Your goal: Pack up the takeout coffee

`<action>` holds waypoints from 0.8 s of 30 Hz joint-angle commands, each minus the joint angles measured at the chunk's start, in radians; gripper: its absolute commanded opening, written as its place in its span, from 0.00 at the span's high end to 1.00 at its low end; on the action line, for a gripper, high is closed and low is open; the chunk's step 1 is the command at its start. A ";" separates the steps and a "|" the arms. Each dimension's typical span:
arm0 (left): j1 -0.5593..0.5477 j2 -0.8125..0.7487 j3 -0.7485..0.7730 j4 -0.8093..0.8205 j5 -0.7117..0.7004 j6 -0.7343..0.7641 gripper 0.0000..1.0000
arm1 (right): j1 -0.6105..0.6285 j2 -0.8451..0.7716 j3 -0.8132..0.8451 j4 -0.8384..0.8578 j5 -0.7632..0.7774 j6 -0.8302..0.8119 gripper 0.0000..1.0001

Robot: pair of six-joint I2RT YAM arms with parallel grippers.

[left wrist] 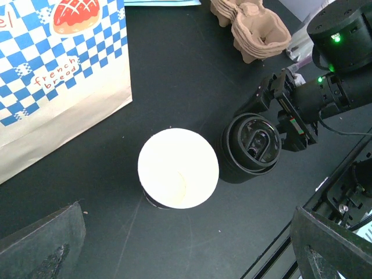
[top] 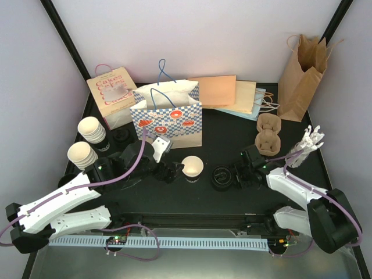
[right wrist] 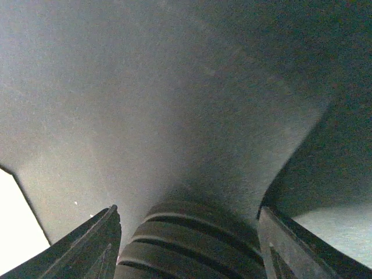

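One cream-white paper cup [top: 192,167] stands upright and open on the black table; in the left wrist view the cup [left wrist: 178,168] is seen from above. A stack of black lids [top: 221,177] sits just right of it and shows in the left wrist view [left wrist: 251,148]. My left gripper [top: 172,172] is open and empty just left of the cup, its fingers [left wrist: 40,244] spread wide below it. My right gripper [top: 237,174] is open, its fingers [right wrist: 93,247] standing either side of the lid stack [right wrist: 192,244].
Two stacks of spare cups [top: 92,129] stand at the left. A blue-checked bag [top: 168,119] stands open behind the cup, with a "Cakes" bag [top: 111,93], flat bags and a tall brown bag [top: 302,72] further back. Pulp cup carriers [top: 268,133] lie right of centre.
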 commanded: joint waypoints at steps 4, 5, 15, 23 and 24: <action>0.008 -0.017 -0.001 -0.004 -0.026 -0.004 0.01 | 0.007 -0.089 0.053 -0.222 0.239 -0.004 0.28; 0.008 -0.018 -0.001 -0.006 -0.027 -0.003 0.01 | 0.007 -0.099 0.069 -0.255 0.269 -0.015 0.26; 0.008 -0.020 0.003 -0.010 -0.037 0.000 0.01 | 0.007 -0.160 0.250 -0.446 0.441 -0.294 0.12; 0.008 -0.023 0.000 -0.010 -0.061 -0.008 0.01 | 0.021 -0.223 0.398 -0.455 0.368 -0.732 0.00; 0.008 -0.023 0.000 -0.008 -0.066 -0.010 0.01 | 0.025 -0.229 0.416 -0.465 0.355 -0.776 0.00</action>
